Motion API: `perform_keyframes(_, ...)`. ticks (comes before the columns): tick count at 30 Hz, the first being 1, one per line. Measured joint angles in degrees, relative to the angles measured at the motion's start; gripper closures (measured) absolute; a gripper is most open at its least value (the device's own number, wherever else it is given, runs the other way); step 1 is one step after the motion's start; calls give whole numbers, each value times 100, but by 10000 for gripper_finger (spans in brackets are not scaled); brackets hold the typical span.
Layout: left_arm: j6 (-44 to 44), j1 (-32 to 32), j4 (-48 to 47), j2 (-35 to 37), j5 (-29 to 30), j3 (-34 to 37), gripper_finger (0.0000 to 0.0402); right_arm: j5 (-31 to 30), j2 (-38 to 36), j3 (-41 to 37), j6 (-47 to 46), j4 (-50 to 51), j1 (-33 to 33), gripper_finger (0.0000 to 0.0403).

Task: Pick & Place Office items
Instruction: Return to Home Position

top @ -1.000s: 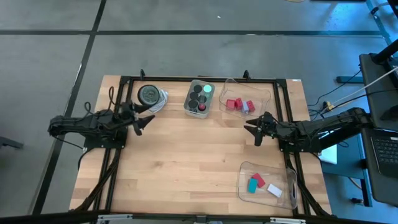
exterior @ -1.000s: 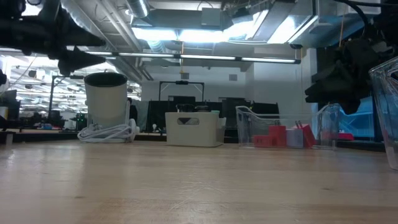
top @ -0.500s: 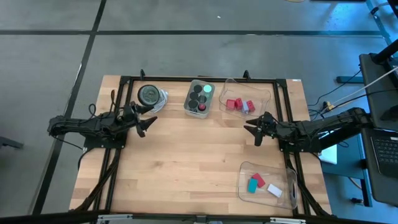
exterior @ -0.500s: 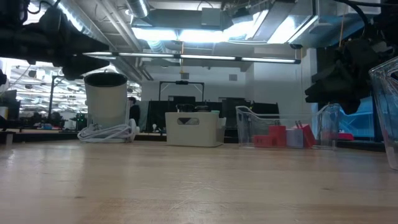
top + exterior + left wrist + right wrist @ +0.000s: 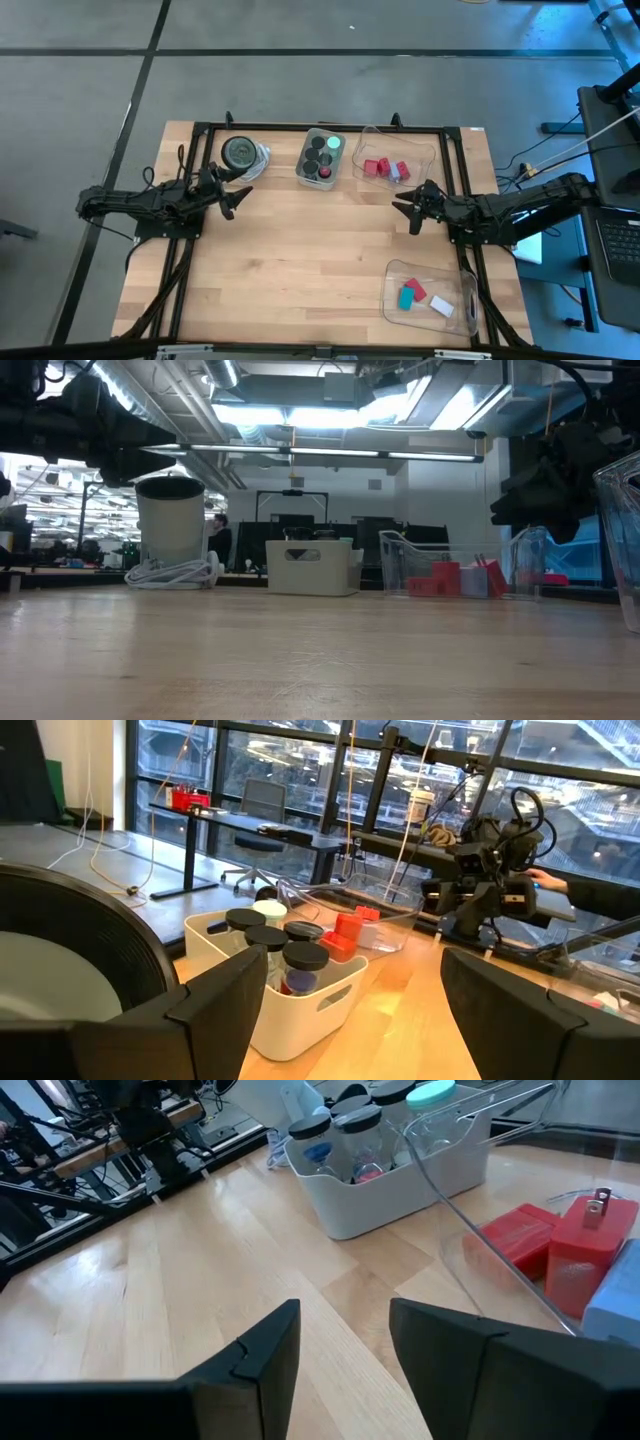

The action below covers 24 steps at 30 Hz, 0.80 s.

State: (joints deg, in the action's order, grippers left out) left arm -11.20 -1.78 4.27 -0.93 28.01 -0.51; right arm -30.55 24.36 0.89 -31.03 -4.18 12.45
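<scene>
Left claw [image 5: 237, 199] and right claw [image 5: 407, 212] hover open and empty above the tabletop [image 5: 300, 250], with red blocks [image 5: 383, 168] in the far clear tray [image 5: 428, 142], beside the right claw.

The wooden table [image 5: 300, 260] bears a white bin [image 5: 312, 572] at its far edge. Left of the bin stands a round container [image 5: 172, 525] with a coiled white cable [image 5: 175, 573], and right of it a clear tray [image 5: 420, 150]. A second clear tray [image 5: 450, 285] lies well apart from the bin.
</scene>
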Motion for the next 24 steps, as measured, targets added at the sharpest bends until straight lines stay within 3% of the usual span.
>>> perform_keyframes(5, -2, 51, 15, 92, -2, 0, 105, 15, -237, 3, 2, 24, 0, 243)
perform_keyframes(11, -2, 309, -1, 90, -20, -2, 105, 15, -1114, 8, 2, 19, -19, 243)
perform_keyframes(24, -2, 1229, 22, 92, -17, -2, 105, -2, -2439, 10, 2, -35, -681, 242)
